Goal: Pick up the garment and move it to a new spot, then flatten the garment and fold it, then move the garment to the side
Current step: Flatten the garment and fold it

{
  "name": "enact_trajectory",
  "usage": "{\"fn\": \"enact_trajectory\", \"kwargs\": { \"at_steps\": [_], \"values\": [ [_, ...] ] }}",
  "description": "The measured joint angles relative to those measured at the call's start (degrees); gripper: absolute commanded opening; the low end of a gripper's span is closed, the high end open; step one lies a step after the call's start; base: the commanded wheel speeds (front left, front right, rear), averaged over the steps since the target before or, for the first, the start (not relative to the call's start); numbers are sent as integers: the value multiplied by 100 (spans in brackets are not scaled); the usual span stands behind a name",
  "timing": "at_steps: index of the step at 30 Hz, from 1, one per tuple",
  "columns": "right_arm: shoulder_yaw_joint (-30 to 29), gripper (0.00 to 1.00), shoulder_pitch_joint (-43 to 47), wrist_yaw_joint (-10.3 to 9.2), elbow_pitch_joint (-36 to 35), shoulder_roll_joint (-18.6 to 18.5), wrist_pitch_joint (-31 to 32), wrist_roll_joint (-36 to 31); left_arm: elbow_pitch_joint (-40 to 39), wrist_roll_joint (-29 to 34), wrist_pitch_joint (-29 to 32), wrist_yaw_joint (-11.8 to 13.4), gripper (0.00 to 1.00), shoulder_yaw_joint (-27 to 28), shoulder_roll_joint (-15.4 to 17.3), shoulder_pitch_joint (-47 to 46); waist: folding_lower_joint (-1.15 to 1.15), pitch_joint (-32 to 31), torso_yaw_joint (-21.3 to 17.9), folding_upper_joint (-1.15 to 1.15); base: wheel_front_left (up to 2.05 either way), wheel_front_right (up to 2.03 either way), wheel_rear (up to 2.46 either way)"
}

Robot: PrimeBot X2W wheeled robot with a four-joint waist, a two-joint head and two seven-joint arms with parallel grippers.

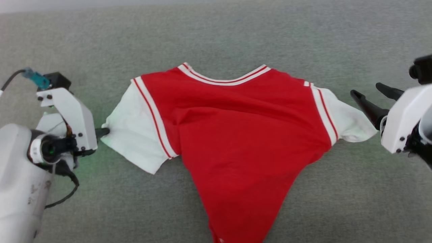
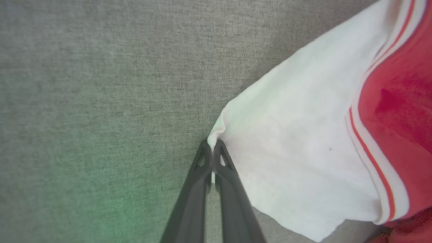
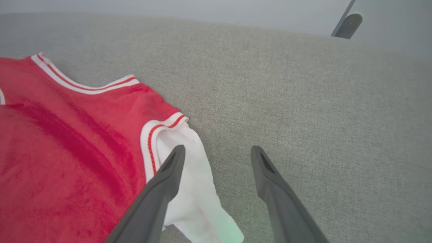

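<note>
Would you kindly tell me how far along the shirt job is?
Done: the garment lies spread on the grey surface. In hand: left gripper pinches one white sleeve; right gripper open beside the other. Left: smoothing the bunched body, folding, moving aside.

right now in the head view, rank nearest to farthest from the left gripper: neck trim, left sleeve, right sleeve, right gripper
1. left sleeve, pinched by the shut left gripper
2. neck trim, upper middle
3. right sleeve, far right
4. right gripper, open, beyond it

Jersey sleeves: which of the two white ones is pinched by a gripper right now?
The left sleeve: the left gripper has its fingers shut on its outer edge. The right sleeve lies free, the right gripper open nearby.
</note>
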Motion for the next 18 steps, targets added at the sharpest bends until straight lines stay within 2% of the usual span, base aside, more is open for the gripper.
{"fn": "enact_trajectory", "kwargs": {
  "at_steps": [9, 18],
  "values": [
    [543, 100, -647, 0, 1024, -269, 748, 491, 174, 22, -148, -193, 0, -109, -213, -233, 0, 142, 274, 0, 0, 0, 0],
    [1034, 100, -989, 0, 1558, -324, 1226, 829, 372, 21, -232, -328, 0, -167, -347, -462, 0, 276, 438, 0, 0, 0, 0]
  ]
}}
